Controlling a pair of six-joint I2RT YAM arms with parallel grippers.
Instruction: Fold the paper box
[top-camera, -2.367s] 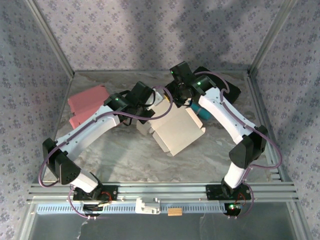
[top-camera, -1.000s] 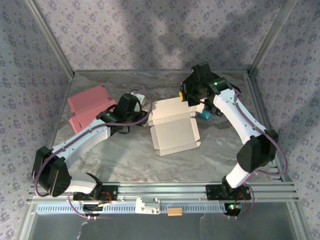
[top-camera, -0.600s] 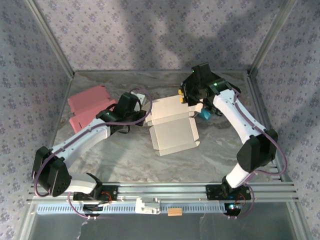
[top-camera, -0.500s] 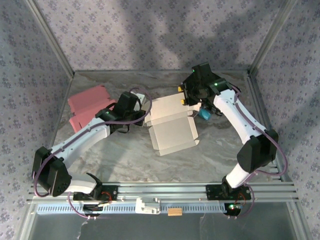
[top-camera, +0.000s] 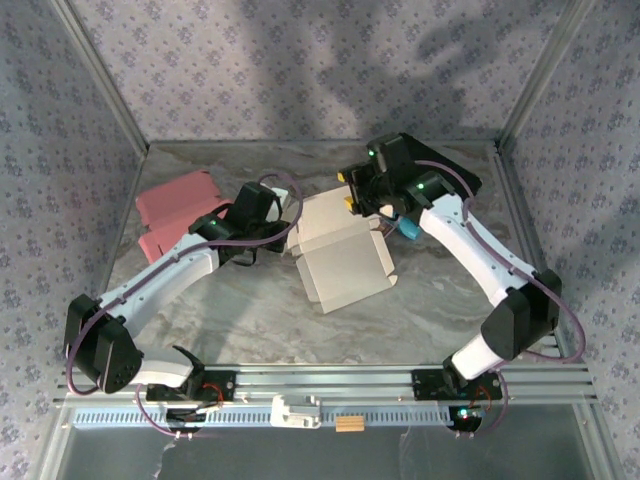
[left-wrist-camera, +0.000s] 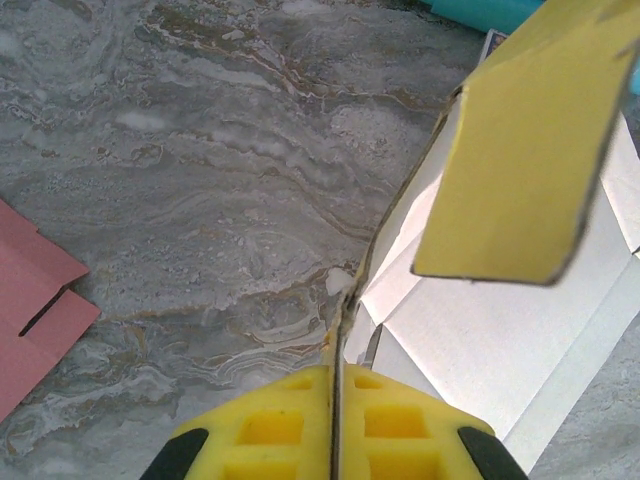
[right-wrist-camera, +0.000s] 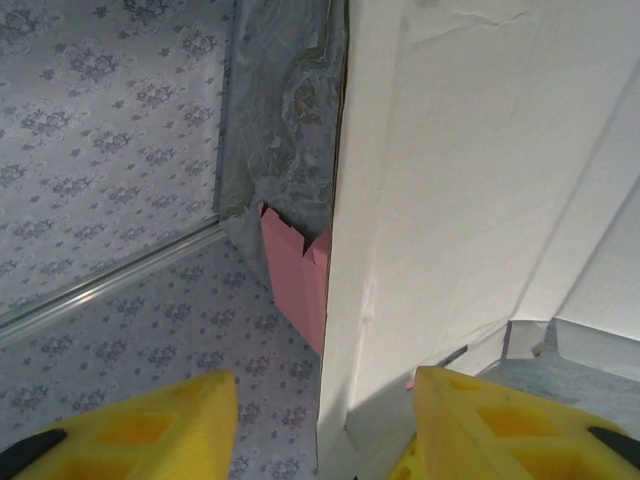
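White shells covering the left arm (top-camera: 170, 275) and right arm (top-camera: 455, 235), black joints capping each link, purple cables (top-camera: 283, 181) looping alongside, green lights (top-camera: 421, 183) glowing, yellow finger pads (left-wrist-camera: 270, 428) showing square recesses.

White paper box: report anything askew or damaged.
The white paper box lies skewed on the grey marble table, half folded, one flap pinched in the shut left tool. The open right tool straddles another panel. No tears show.

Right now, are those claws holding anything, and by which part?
The left gripper is pinched shut on the thin edge of a flap of the white paper box. The right gripper is open, straddling another panel without clamping it.
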